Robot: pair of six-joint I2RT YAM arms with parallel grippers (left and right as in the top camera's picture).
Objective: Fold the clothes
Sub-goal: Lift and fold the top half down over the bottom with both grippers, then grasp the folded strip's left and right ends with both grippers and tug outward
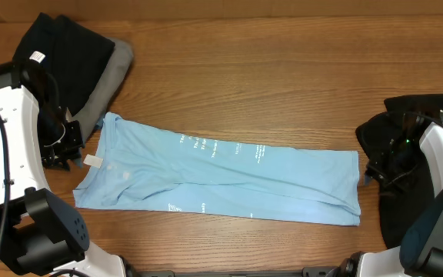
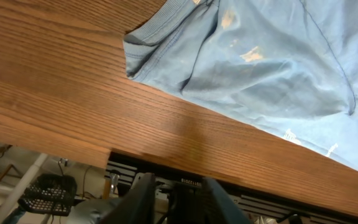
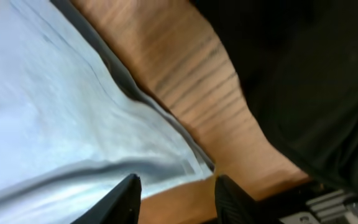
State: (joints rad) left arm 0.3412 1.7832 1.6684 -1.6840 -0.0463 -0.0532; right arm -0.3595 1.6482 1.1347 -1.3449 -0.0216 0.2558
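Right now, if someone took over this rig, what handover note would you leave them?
Left gripper: open, empty, beside the blue T-shirt collar end.
Right gripper: open, empty, at the shirt's hem end.
Shirt lies on the table, folded lengthwise into a long band.
Black garment and grey garment are heaped by the left arm; second black garment is under the right arm.
Left: probably the crosswise fold, then the others.

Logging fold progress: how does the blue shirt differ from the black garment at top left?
The blue shirt lies flat in a long band; the black garment is bunched in the corner. The blue shirt rests directly on the table; the black garment lies atop a grey one. Both are soft fabric.
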